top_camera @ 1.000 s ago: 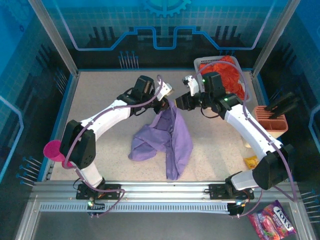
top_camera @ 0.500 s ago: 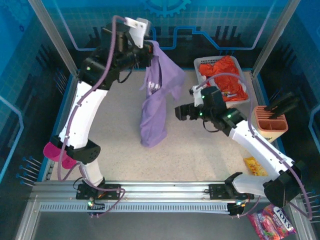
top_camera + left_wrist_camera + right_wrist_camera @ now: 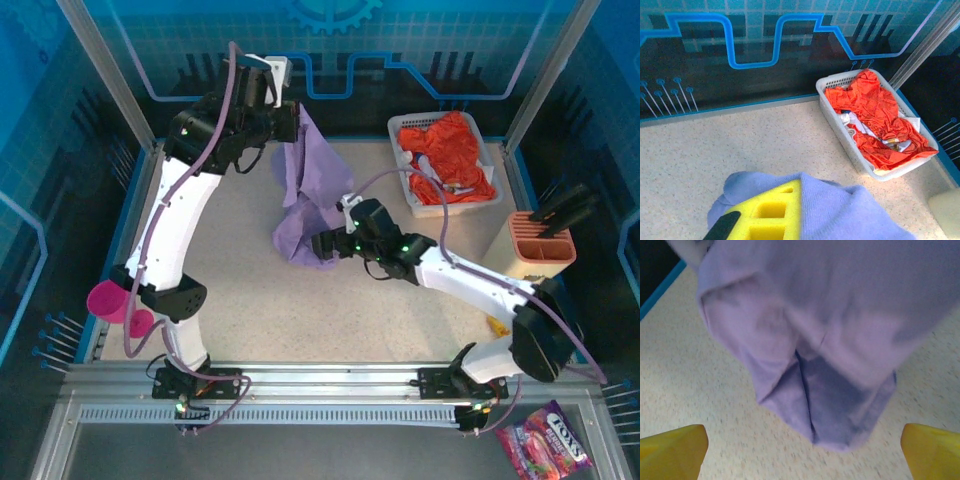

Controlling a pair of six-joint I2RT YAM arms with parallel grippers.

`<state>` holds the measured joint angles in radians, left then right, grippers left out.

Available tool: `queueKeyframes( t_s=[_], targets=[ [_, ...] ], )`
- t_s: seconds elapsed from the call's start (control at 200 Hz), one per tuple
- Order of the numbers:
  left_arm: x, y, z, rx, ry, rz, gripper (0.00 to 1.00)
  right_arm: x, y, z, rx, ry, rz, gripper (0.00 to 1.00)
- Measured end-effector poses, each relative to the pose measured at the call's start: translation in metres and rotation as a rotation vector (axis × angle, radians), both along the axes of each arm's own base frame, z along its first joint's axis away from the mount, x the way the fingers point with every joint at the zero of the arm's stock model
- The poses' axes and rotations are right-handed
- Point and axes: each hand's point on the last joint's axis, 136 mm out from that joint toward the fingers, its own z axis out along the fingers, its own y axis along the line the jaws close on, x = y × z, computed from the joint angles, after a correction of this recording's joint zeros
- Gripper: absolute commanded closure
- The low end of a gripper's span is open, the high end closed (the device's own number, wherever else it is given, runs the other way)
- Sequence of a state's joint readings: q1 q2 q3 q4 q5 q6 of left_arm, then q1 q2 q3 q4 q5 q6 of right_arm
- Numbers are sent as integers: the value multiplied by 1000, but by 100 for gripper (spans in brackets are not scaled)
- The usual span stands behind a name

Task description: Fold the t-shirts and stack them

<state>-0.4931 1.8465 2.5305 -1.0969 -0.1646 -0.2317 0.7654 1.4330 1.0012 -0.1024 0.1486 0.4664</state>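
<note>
While the left claw (image 3: 290, 120), left of the basket (image 3: 396, 126), holds the purple shirt (image 3: 300, 190) clamped and raised, the hem bunches on the tabletop (image 3: 240, 285). Nearer than the basket, the right claw (image 3: 318, 243) gapes wide beside that hem. The step looks like spreading before folding. Next it likely needs to pinch a lower corner. The orange shirt (image 3: 450, 150) lies in the basket.

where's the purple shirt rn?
Top view: purple shirt hangs from the left gripper at back-centre, its bottom bunched on the table beside the right gripper.
</note>
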Motion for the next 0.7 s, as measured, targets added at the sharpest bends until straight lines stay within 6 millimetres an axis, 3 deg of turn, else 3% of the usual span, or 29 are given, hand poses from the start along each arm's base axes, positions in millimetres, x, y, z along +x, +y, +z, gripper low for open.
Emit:
queueKeyframes(
  t_s=[0.185,0.295,0.41,0.545,0.6,0.65,0.7],
  targets=[
    [-5,3,5,-28,2,14,100,15,56,5,88,-57,-9,12],
    [-10,6,11,-36,-10,18,100,16,84,6,119,-77,-30,24],
    [-14,9,15,-39,-17,19,100,24,99,6,125,-101,-98,27],
    [-15,9,15,-39,-18,19,100,43,101,6,98,-121,-206,33],
    [-15,9,14,-38,-16,19,100,51,99,8,86,-132,-240,45],
    [-16,10,13,-36,-14,21,100,58,94,9,82,-132,-272,72],
    [-17,12,13,-31,-15,27,100,63,86,7,60,-134,-289,84]
  ],
)
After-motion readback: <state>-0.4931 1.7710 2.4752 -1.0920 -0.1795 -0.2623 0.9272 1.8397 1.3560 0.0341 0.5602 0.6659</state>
